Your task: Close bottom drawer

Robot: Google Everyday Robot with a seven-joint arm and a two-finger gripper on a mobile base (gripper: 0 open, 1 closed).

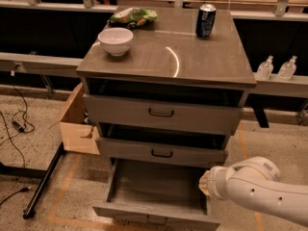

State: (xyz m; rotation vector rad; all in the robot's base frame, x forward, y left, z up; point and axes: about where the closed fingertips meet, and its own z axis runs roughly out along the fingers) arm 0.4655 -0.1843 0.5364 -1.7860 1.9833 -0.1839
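Far left, a cardboard box sits on the floor against the cabinet, clear of the drawer's path. On the cabinet top you have a white bowl, a snack bag behind it and, further right, a drink can; none of them bears on this job. Below, the top drawer and middle drawer each stand a little proud. The bottom drawer is lowest, pulled far out toward the camera. Nothing shows inside it, and its dark bar handle is low on the front, near the frame edge. Expect a stiff, rigid wooden box that is light and runs on slides. It should take a firm push without harm, though an off-centre shove may rack it. Press flat on the front panel near the handle rather than gripping. The gripper is at the drawer's right side wall, near its back corner, on the white arm coming in from the right. You cannot tell whether it is wide or narrow, and it holds nothing you can see. Two clear bottles stand on the ledge far right.
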